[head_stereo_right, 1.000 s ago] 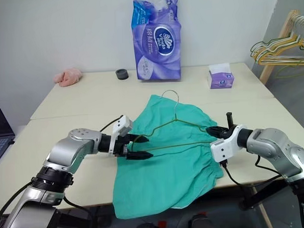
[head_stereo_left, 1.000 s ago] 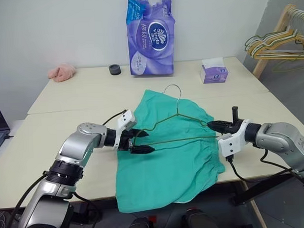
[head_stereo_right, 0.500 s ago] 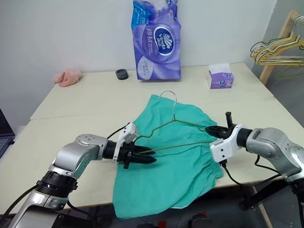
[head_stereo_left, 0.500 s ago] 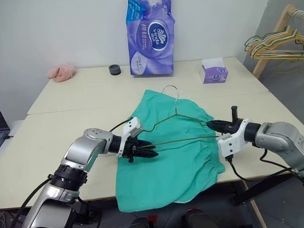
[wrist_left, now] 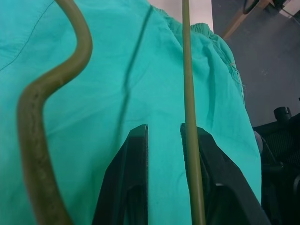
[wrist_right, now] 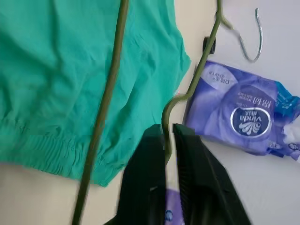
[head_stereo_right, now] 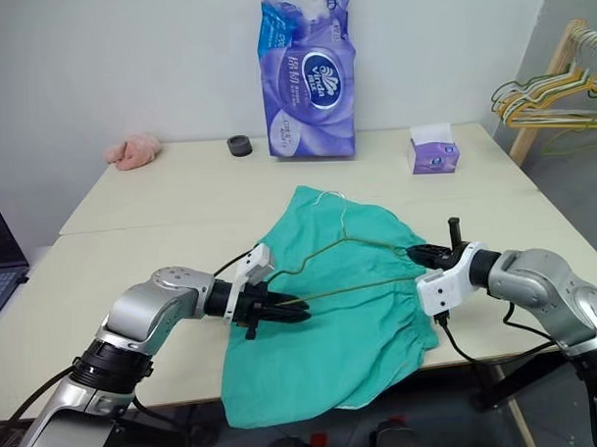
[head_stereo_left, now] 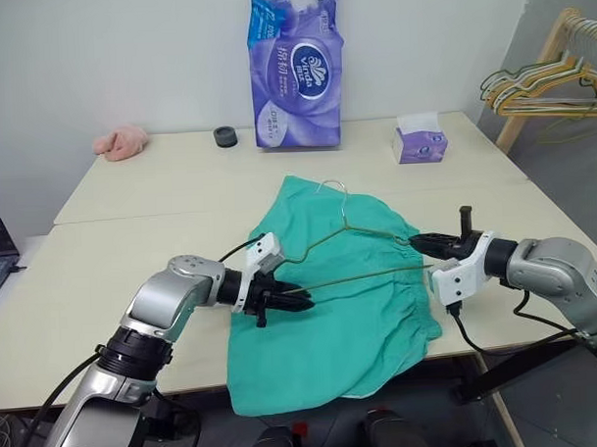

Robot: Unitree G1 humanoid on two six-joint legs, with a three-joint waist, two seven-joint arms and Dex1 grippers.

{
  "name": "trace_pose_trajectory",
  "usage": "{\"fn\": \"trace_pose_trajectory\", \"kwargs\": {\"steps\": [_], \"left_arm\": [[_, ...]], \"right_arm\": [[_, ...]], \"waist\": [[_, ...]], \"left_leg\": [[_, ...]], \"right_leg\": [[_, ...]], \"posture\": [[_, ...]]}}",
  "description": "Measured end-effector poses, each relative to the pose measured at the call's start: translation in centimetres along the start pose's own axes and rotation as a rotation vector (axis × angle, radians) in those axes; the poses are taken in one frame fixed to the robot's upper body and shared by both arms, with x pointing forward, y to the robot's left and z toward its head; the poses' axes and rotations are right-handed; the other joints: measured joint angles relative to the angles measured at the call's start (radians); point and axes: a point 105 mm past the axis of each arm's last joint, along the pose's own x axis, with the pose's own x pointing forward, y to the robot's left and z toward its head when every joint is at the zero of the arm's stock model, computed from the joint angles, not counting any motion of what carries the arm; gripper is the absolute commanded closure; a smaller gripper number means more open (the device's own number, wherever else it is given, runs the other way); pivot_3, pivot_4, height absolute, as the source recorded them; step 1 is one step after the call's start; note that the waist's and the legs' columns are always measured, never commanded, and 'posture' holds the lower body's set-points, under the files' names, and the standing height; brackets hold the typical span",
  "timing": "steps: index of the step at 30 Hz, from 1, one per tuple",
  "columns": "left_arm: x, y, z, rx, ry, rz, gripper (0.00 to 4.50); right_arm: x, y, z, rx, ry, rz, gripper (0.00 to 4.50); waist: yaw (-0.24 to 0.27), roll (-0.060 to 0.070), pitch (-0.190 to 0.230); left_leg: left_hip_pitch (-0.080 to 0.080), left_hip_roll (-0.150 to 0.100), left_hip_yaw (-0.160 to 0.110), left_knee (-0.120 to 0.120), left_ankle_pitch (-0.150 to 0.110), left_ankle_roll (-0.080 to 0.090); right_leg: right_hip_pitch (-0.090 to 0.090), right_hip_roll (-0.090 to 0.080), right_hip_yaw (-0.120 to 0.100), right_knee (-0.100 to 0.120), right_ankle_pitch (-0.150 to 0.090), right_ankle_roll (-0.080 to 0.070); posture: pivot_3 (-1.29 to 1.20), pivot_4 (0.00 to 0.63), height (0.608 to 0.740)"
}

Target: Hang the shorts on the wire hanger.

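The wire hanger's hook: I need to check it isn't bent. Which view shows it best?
The right wrist view: the hook stands out whole against the pale wall. Both eye views show it small and faint over the shorts. The left wrist view shows only the wire hanger's bar and bend.

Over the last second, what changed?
The left gripper went from wide open to nearly shut beside the hanger's bottom wire and slid right along it. The hook tipped lower over the shorts. The right gripper stayed at the hanger's other corner; shorts stayed put.
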Motion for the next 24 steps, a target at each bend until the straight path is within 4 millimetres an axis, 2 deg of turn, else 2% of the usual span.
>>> {"fn": "trace_pose_trajectory", "kwargs": {"steps": [4,8,10,12,15,18,21,24], "left_arm": [[0.2,0.1,0.1,0.005,-0.005,0.018,3.91],[0.4,0.5,0.2,0.039,-0.006,0.054,3.94],[0.5,0.8,0.4,0.089,-0.008,0.086,3.94],[0.4,1.1,0.6,0.165,-0.01,0.125,3.94],[0.4,1.0,1.3,0.273,-0.026,0.144,3.94],[0.5,0.6,1.7,0.346,-0.043,0.138,3.94],[0.5,0.2,1.9,0.442,-0.055,0.133,3.94],[0.6,-0.1,2.0,0.562,-0.06,0.141,3.95]], "right_arm": [[-0.3,0.4,0.4,-0.017,-0.026,0.017,1.69],[-1.2,0.8,1.0,0.006,-0.07,0.027,1.68],[-1.9,0.9,1.2,0.088,-0.08,0.012,1.68],[-3.0,0.0,0.2,0.247,-0.04,-0.054,1.68],[-4.9,-1.9,-2.5,0.448,0.073,-0.167,1.68],[-5.4,-2.5,-3.3,0.594,0.112,-0.221,1.68],[-5.4,-2.2,-3.2,0.715,0.105,-0.217,1.68],[-6.0,-0.3,-2.4,0.789,0.098,-0.066,1.68]], "waist": [[0.0,0.0,0.0],[0.001,0.0,0.0],[0.001,0.0,0.0],[0.002,0.0,0.0],[0.002,0.0,0.0],[0.001,0.0,0.0],[0.001,0.0,0.0],[0.007,0.0,0.0]], "left_leg": [[0.0,0.0,0.0,0.0,0.0,0.0],[0.0,0.0,0.0,0.0,0.0,0.0],[0.0,0.0,0.0,0.0,0.0,0.0],[0.0,0.0,0.0,0.0,0.0,0.0],[0.001,0.0,0.0,0.0,0.0,0.0],[0.001,0.001,0.0,0.0,0.0,0.0],[0.001,0.001,0.0,0.0,0.0,0.0],[0.0,0.0,0.0,0.0,0.0,0.0]], "right_leg": [[0.0,0.0,0.0,0.0,0.0,0.0],[0.0,0.0,0.0,0.0,0.0,0.0],[0.0,0.0,0.0,0.0,0.0,0.0],[0.001,-0.001,0.001,0.0,0.0,0.0],[0.001,-0.001,0.0,0.0,0.0,0.0],[0.001,-0.001,0.0,0.0,0.0,0.0],[0.001,-0.001,0.0,-0.001,0.0,0.0],[0.001,-0.001,0.0,-0.001,0.0,0.0]], "posture": [[-0.16,0.052,0.74],[-0.16,0.057,0.74],[-0.16,0.057,0.74],[-0.17,0.058,0.74],[-0.17,0.058,0.74],[-0.17,0.061,0.74],[-0.17,0.061,0.74],[-0.16,0.062,0.74]]}}
